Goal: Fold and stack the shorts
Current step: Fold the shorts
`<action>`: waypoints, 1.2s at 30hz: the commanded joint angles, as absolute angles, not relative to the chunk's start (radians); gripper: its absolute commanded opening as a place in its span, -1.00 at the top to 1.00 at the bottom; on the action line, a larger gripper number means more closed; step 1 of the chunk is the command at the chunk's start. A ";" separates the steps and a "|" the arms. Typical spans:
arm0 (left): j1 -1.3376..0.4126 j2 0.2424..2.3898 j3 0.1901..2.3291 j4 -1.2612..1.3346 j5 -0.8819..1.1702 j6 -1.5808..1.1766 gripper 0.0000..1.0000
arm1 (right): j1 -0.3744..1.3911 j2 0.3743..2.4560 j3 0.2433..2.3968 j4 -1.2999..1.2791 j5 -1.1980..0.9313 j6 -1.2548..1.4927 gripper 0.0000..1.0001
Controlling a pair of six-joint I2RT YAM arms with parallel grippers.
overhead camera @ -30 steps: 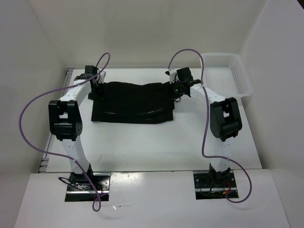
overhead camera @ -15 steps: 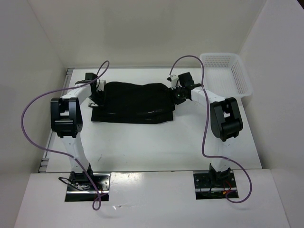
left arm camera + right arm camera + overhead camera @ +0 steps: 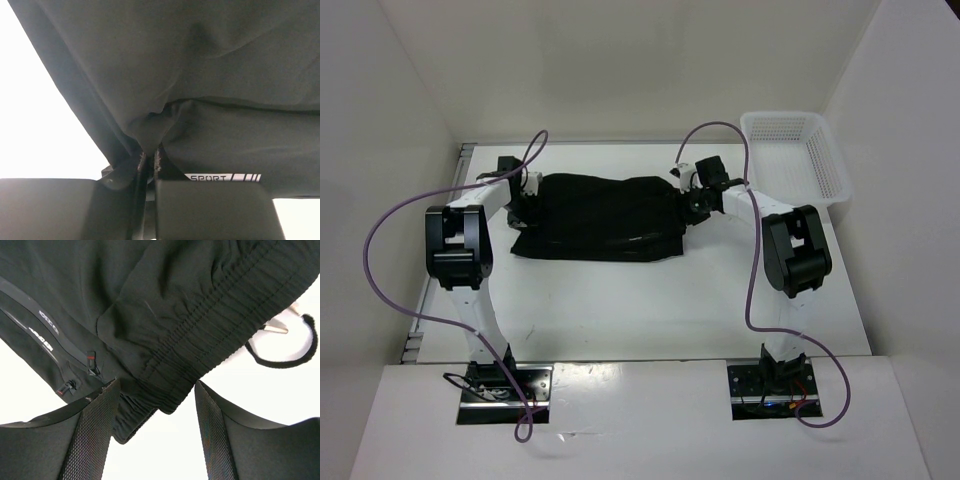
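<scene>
Dealing with the shorts point(image 3: 600, 215), lying dark and mostly flat across the far middle of the desk point(image 3: 650, 300), seemingly doubled along the near edge and stretching from one hand to the other. Pinching the left end of them with the left hand point(image 3: 149, 159), fingers pressed together on a puckered tuck of cloth just above the pale logo point(image 3: 222, 177), and so drawing creases in the fabric toward that grip. Straddling the right end with the right hand point(image 3: 156, 386), fingers spread apart on either side of the gathered waistband point(image 3: 210, 325) and not clamping it, seemingly lining up before closing. Leaving the drawstring point(image 3: 295, 352) looping loose on the desk just beside the waistband, and the zip pocket point(image 3: 65, 347) facing up. Taking both ends at once, most likely, so as to be lifting the cloth level and carrying it over in a straight fold rather than dragging one corner. Judging the fold as begun but not finished, with stacking yet to come. Risking a lopsided lift by gripping the left end before securing the right. Ignoring the white basket point(image 3: 825, 170), standing well apart from the shorts at the far right.
</scene>
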State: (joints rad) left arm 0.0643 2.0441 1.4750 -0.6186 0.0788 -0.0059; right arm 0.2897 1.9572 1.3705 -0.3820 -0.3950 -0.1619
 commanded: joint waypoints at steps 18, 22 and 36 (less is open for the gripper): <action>0.074 1.905 1.434 -0.696 0.067 0.000 1.00 | 0.241 1.884 1.290 -0.348 -0.529 -0.089 -0.43; 0.074 1.896 1.434 -0.696 0.067 0.000 1.00 | 0.241 1.928 1.299 -0.330 -0.563 -0.068 -0.43; 0.074 1.841 1.437 -0.718 0.049 0.000 1.00 | 0.241 1.983 1.413 -0.296 -0.538 -0.110 -0.06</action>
